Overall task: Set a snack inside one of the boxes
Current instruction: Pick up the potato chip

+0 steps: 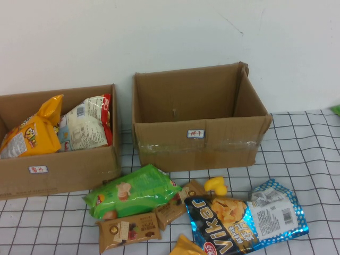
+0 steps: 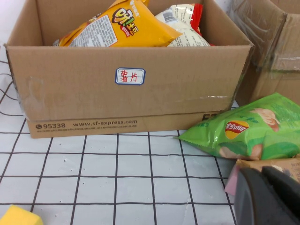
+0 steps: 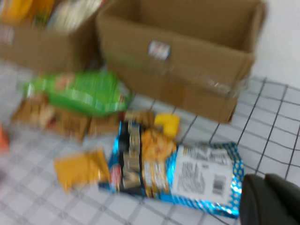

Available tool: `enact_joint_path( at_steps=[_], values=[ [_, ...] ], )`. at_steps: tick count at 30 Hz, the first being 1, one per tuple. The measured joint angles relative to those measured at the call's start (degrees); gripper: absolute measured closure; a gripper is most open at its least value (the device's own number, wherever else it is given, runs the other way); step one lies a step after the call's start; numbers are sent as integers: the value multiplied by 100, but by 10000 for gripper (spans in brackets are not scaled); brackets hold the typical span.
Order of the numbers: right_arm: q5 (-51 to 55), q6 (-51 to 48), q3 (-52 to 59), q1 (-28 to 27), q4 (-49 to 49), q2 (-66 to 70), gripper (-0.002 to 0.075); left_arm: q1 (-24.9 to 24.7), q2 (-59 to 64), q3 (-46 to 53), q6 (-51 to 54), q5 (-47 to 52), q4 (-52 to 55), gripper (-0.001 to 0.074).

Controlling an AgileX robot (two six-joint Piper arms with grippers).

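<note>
Snacks lie on the checked cloth in front of two cardboard boxes. A green chip bag (image 1: 133, 191) lies left, and it also shows in the left wrist view (image 2: 253, 133). A blue Vikar chip bag (image 1: 239, 218) lies right, also in the right wrist view (image 3: 187, 173). The left box (image 1: 64, 170) holds a yellow bag (image 1: 32, 135) and a white bag (image 1: 85, 125). The right box (image 1: 196, 143) is empty. Neither gripper shows in the high view. My left gripper (image 2: 260, 172) is shut and empty, well above the cloth. My right gripper (image 3: 265, 179) is shut and empty high above the cloth.
Brown snack packs (image 1: 127, 231) lie below the green bag. A small yellow piece (image 1: 216, 186) sits before the right box. An orange pack (image 1: 186, 247) lies at the front edge. A yellow block (image 2: 18, 216) lies in front of the left box. A white wall stands behind.
</note>
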Motion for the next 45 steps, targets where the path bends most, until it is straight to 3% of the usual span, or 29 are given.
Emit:
enact_joint_path(
  at_steps=[11, 22, 25, 30, 33, 37, 45],
  values=[
    [2041, -2567, -1962, 70, -110, 3234, 727, 0, 0, 0, 0, 0, 0, 736],
    [897, -2670, -2547, 1593, -1421, 5198, 717, 0, 0, 0, 0, 2, 0, 736],
    [480, -2910, -2648, 1745, -1317, 5768, 616, 0, 0, 0, 0, 2, 0, 736],
    [88, -3555, -2881, 1822, -966, 6715, 264, 0, 0, 0, 0, 12, 0, 736],
    [-190, -3651, -3065, 1902, -1065, 7210, 121, 0, 0, 0, 0, 12, 0, 736],
    [-352, -3689, -3346, 2109, -1476, 7890, 67, 0, 0, 0, 0, 12, 0, 736],
    [-493, -3709, -4171, 2353, -1869, 9174, 54, 0, 0, 0, 0, 21, 0, 736]
  ],
)
